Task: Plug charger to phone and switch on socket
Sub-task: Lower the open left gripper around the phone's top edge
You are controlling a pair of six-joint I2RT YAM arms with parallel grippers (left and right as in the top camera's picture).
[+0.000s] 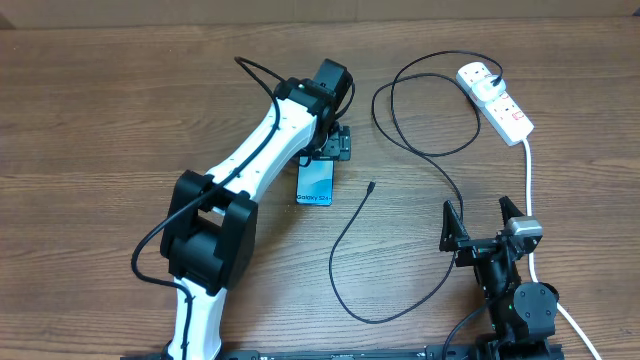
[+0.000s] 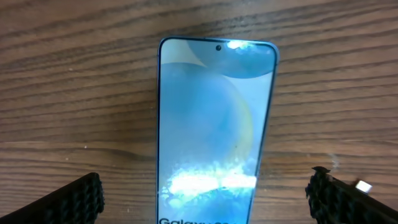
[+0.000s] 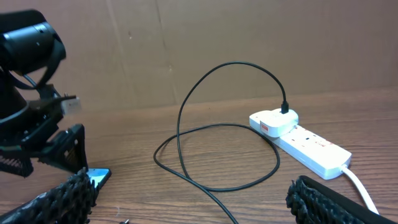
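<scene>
Table [image 1: 120, 90]: wood, everything laid out on it.

Arms: two. The left gripper [image 1: 333, 148] hovers at the far end of the phone [image 1: 315, 184]. Its jaws are spread wide to either side and touch nothing that I can see. The right gripper [image 1: 480, 222] waits near right, also spread and empty.

Socket [image 1: 497, 100]: one, far right, with the white cord [image 1: 529, 180] trailing toward me. Switch position too small to read.

Phone: one, centre, screen lit.

Charger [image 1: 420, 150]: one black cable. Its plug [image 3: 273, 121] is already seated in the socket. The connector [image 1: 371, 186] lies loose just right of the phone.

Step in hand, I judge: positioning the left gripper over the phone. Next the right claw must pinch the connector and align it with the phone's near end. It's a small target, so it needs careful aim.
</scene>
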